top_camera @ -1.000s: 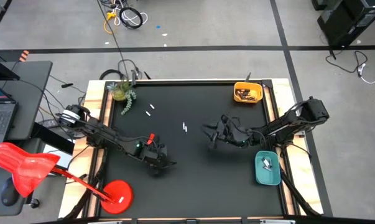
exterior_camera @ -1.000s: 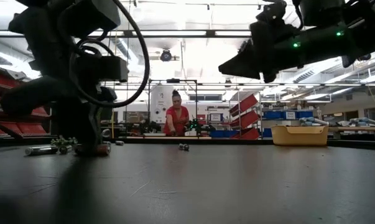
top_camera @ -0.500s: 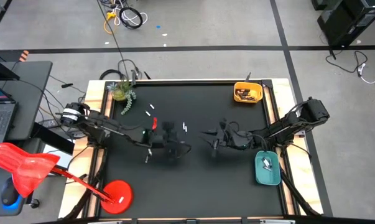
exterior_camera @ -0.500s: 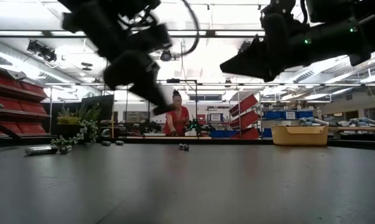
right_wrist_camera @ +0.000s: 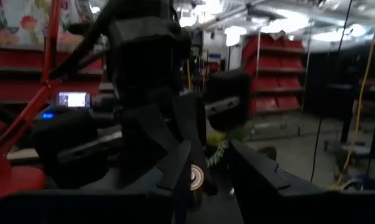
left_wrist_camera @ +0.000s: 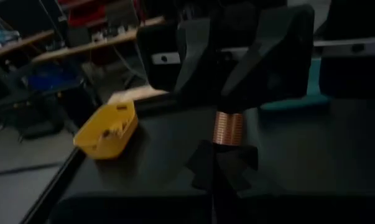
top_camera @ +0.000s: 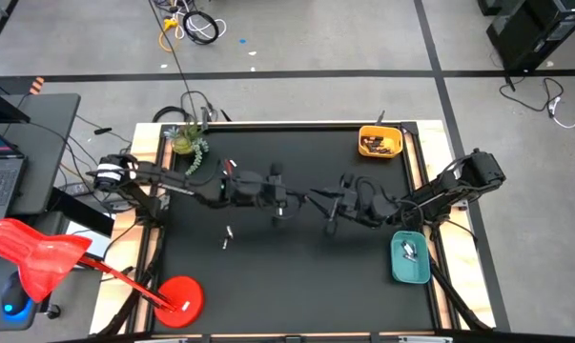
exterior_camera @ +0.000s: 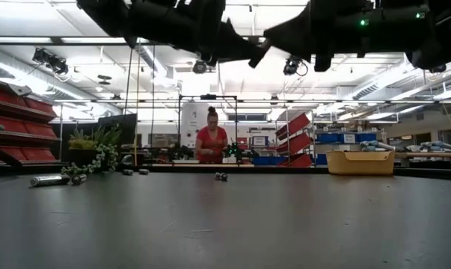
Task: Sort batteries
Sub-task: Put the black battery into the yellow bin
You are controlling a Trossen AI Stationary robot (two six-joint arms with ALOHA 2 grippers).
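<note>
High over the middle of the black table, my left gripper (top_camera: 295,197) is shut on a copper-coloured battery (left_wrist_camera: 229,127). It meets my right gripper (top_camera: 318,201) tip to tip. My right gripper (right_wrist_camera: 209,177) is open, with one finger on each side of the battery's round free end (right_wrist_camera: 196,177). Loose batteries lie on their sides on the table: one near the left (top_camera: 227,237), a few at the far left (top_camera: 232,164), and about five in the low view (exterior_camera: 48,180) (exterior_camera: 221,177). My left gripper pinches the battery's near end (left_wrist_camera: 227,143) between its two fingertips (left_wrist_camera: 206,165). It comes about level from the table's left. The battery sticks out past the fingertips toward my right gripper, lifted clear of the table. Whether my right gripper's fingers (right_wrist_camera: 181,165) touch the battery, I cannot tell.
A yellow tray (top_camera: 379,142) holding batteries stands at the far right corner. A teal tray (top_camera: 409,257) stands at the near right. A small plant (top_camera: 187,143) sits at the far left corner. A person in red (exterior_camera: 210,142) stands in the room behind the table.
My left gripper has risen from the near-left part of the table. It has swung toward the middle, tipping from pointing down to about level, and has carried the battery up to my right gripper. Several batteries stay on the table where they were. My right gripper has tipped up a little.
</note>
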